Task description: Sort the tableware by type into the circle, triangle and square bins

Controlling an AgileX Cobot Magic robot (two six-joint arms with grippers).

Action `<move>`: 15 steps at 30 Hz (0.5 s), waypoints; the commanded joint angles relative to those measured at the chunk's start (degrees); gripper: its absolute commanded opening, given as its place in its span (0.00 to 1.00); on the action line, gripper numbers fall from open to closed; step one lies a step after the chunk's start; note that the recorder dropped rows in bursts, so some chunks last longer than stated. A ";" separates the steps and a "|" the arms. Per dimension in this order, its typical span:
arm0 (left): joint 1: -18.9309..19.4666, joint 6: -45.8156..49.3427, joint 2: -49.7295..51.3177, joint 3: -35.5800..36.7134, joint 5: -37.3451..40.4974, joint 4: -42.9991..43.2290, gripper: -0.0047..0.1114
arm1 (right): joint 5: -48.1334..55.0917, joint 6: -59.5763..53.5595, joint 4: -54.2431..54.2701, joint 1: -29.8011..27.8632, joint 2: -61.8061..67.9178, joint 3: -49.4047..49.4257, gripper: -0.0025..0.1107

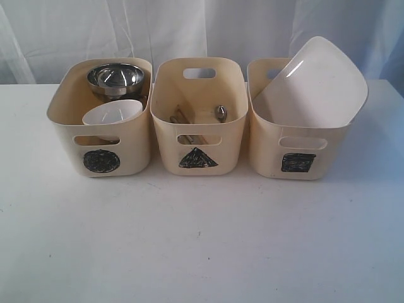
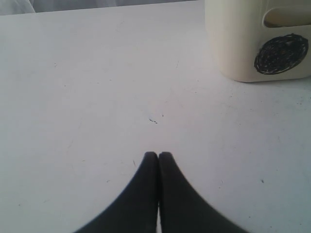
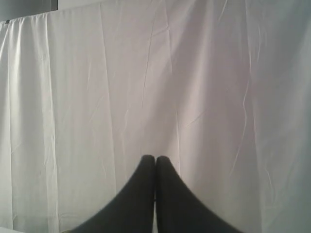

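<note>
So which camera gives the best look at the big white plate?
The exterior view: the white plate leans tilted in the square bin, poking above its rim. Neither wrist view shows it.

Looks like lab test setup: plain white table (image 1: 202,252), white cloth backdrop (image 1: 158,31) draped behind.

All we can see of the left gripper (image 2: 158,154) is its pair of fingers (image 2: 138,194): plain matte black and smooth, each with a narrow rounded tip that flares outward in a soft curve toward the base. We find the right gripper (image 3: 155,158) built alike, its fingers (image 3: 177,199) the same dull black with the same rounded tips and sweeping outer edges. Finer surface detail we cannot make out on either.
</note>
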 commanded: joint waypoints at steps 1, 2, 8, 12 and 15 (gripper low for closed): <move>-0.31 -0.35 -0.24 0.23 0.12 -0.60 0.04 | 1.83 2.62 -3.52 -0.04 -3.62 1.81 0.02; -0.31 -0.35 -0.24 0.23 0.12 -0.60 0.04 | 2.24 3.72 -5.06 -0.04 -4.35 2.15 0.02; -0.31 -0.35 -0.24 0.23 0.12 -0.60 0.04 | 6.81 13.51 -21.62 -0.04 -8.61 3.02 0.02; -0.31 -0.35 -0.24 0.23 0.12 -0.60 0.04 | 5.81 19.19 -24.69 -0.04 -10.05 3.02 0.02; -0.31 -0.35 -0.24 0.23 0.12 -0.60 0.04 | 5.81 22.34 -30.43 -0.04 -10.14 3.02 0.02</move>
